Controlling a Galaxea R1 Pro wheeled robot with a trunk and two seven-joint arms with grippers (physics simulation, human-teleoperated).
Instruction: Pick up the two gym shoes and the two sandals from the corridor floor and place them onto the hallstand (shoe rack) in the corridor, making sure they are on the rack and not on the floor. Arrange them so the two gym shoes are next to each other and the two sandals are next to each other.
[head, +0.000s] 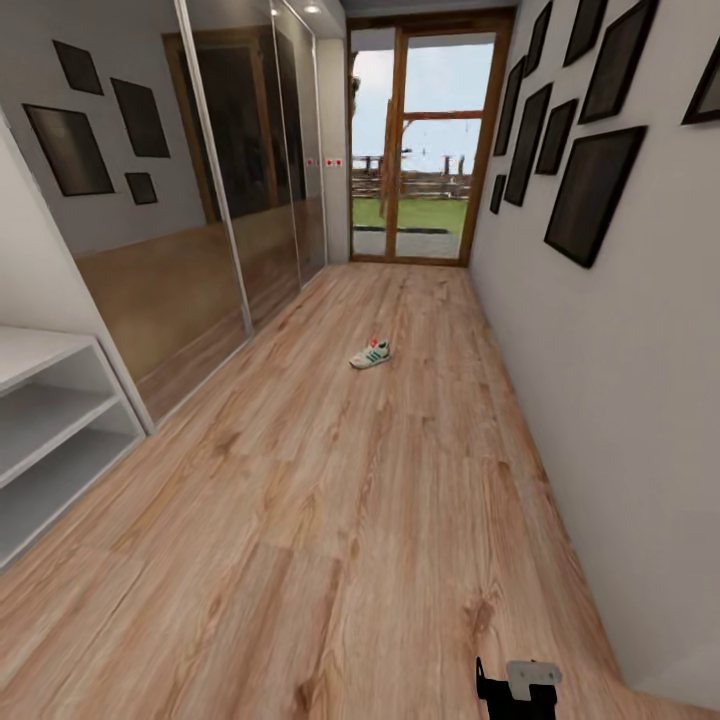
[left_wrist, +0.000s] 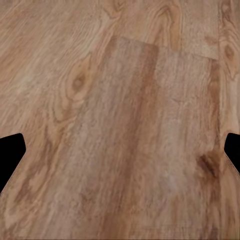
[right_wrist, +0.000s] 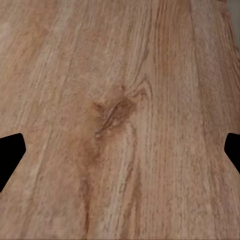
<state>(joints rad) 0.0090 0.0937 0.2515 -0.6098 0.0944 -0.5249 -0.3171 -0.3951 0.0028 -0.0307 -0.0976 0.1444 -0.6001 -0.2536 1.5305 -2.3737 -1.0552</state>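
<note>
Right arm hardware (head: 518, 685): bottom edge of the head view, right of centre; black body with a pale grey bracket. Its fingers are not seen there.

Right gripper (right_wrist: 120, 150): in the right wrist view, dark fingertips (right_wrist: 10, 155) sit at opposite edges with bare planks between them. Spread wide, holding nothing.

Left gripper (left_wrist: 120, 155): in the left wrist view, same arrangement, fingertips (left_wrist: 11, 156) far apart over bare wood. Wide open, empty.

Corridor floor (head: 330, 520): warm light-brown wood-plank laminate, grain and knots plain, running away up the frame toward the far door.

White open shelving (head: 45, 440): lower left of the head view, against the left wall, tiers bare as far as they show. Whether this is the hallstand cannot be told from here.

Gym shoe (head: 370, 354): one cream-white sneaker with green stripes and a red touch at the top, alone on the floor near frame centre. It lies well ahead of both grippers, slightly left of the right arm hardware; its long axis runs lower left to upper right. Judgement: out of reach, so a drive forward comes first, and neither arm is clearly favoured.

Mirrored wardrobe doors (head: 230, 200): upper left.

Dark picture frames (head: 590, 190): upper right wall.

Glazed door (head: 425, 150): top centre, grass and fence beyond.
</note>
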